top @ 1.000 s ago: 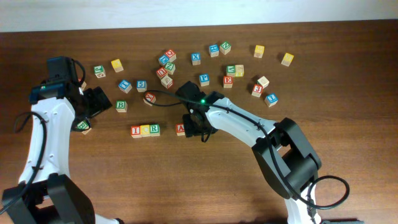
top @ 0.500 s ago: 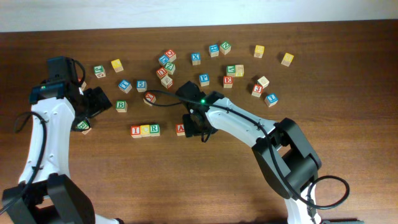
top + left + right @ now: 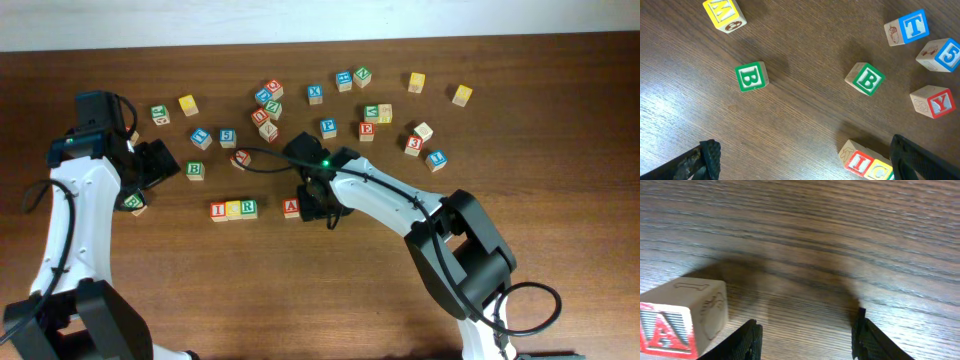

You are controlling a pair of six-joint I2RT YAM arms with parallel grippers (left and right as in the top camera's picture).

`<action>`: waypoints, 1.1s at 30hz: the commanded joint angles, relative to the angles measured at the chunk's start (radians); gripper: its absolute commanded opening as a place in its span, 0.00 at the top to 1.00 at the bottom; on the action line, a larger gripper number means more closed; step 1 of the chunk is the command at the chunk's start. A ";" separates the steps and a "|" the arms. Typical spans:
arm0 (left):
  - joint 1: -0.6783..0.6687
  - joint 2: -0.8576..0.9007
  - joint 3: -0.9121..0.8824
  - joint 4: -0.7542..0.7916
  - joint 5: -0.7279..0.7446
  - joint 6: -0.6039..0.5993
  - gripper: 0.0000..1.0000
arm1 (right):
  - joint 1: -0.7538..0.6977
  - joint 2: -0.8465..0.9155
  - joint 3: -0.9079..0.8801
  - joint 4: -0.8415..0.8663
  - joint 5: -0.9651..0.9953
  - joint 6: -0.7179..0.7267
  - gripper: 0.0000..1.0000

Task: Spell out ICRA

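Backing a little off the A cube point(image 3: 670, 325) since a second ago, the right fingers point(image 3: 807, 330) are hanging about half open low over the surface point(image 3: 840, 240), gripping nothing. That cube is sitting upright just outside them, beyond one tip rather than between the two, on the side facing the row. Farther out the same way, the I cube point(image 3: 218, 211), the yellow C cube point(image 3: 233, 210) and the R cube point(image 3: 248, 208) are lying touching in a line, with a bare gap separating R from A. The coming move seems to be turning on that gap: A is needing to travel away from these fingers along the row's line, and the right arm is nearer. Nothing is blocking the gap. The left fingers point(image 3: 802, 155) are spread fully wide and empty, hovering beside two green B cubes point(image 3: 751, 76) and a Y cube point(image 3: 932, 101).
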 commanded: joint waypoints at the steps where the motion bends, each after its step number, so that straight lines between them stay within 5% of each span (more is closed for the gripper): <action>1: 0.003 -0.003 0.002 -0.001 0.007 -0.006 0.01 | 0.003 0.027 -0.013 -0.024 0.050 -0.005 0.49; 33: 0.003 -0.003 0.002 -0.001 0.007 -0.006 0.01 | 0.003 0.045 -0.027 -0.035 0.112 0.055 0.44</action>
